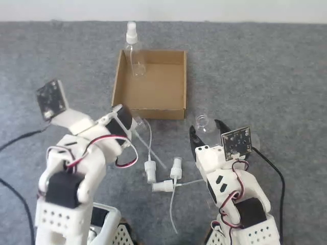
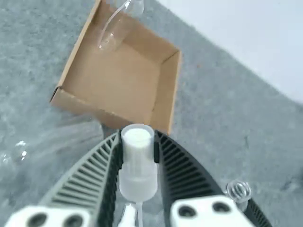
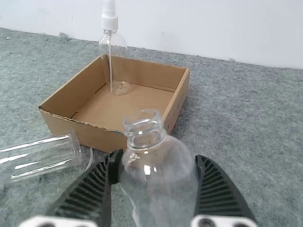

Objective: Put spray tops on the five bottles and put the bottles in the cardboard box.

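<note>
L claw (image 2: 137,136) clenched on spray top (image 2: 138,165). R claw (image 3: 156,163) grasps open bottle (image 3: 144,132), neck left clear, presumably for capping. Cardboard box (image 1: 153,111), upper centre, holds one capped bottle (image 1: 137,58).

The grey table covering (image 1: 265,76) is rough, fuzzy cloth. The brown cardboard box (image 1: 149,113) is matt paperboard. The clear round bottle (image 3: 156,175) is glossy and smooth (glass or plastic, hard to tell). The white spray top (image 2: 138,165) is smooth plastic; the black fingers (image 2: 182,163) of the left gripper (image 2: 137,136) are matt ribbed plastic.
</note>
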You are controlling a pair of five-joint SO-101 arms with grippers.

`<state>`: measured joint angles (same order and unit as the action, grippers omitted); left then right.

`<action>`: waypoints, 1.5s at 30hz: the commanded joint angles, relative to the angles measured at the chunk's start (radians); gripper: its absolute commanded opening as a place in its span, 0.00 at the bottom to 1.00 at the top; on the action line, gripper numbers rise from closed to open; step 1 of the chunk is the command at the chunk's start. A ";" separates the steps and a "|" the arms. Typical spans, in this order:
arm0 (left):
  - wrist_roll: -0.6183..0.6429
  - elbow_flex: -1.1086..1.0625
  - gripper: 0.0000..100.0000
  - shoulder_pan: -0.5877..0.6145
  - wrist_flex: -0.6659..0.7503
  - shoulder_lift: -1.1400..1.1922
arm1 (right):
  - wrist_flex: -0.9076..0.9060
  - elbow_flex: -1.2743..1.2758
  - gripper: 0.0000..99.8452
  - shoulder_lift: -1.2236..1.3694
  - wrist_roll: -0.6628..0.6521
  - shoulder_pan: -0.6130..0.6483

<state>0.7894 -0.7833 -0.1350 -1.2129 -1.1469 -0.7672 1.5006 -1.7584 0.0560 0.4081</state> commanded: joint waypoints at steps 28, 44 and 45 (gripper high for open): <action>-0.060 -0.358 0.01 -0.080 0.577 -0.582 | -0.058 -0.014 0.10 -0.019 -0.018 0.117; -0.061 -0.430 0.01 -0.146 0.663 -0.582 | -0.058 -0.009 0.10 -0.019 -0.098 0.117; -0.061 -0.443 0.01 -0.146 0.681 -0.582 | -0.058 -0.009 0.10 -0.019 -0.098 0.117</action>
<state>0.7388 -1.2052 -0.2762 -0.6237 -1.7208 -0.8239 1.5006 -1.7584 -0.0299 0.5171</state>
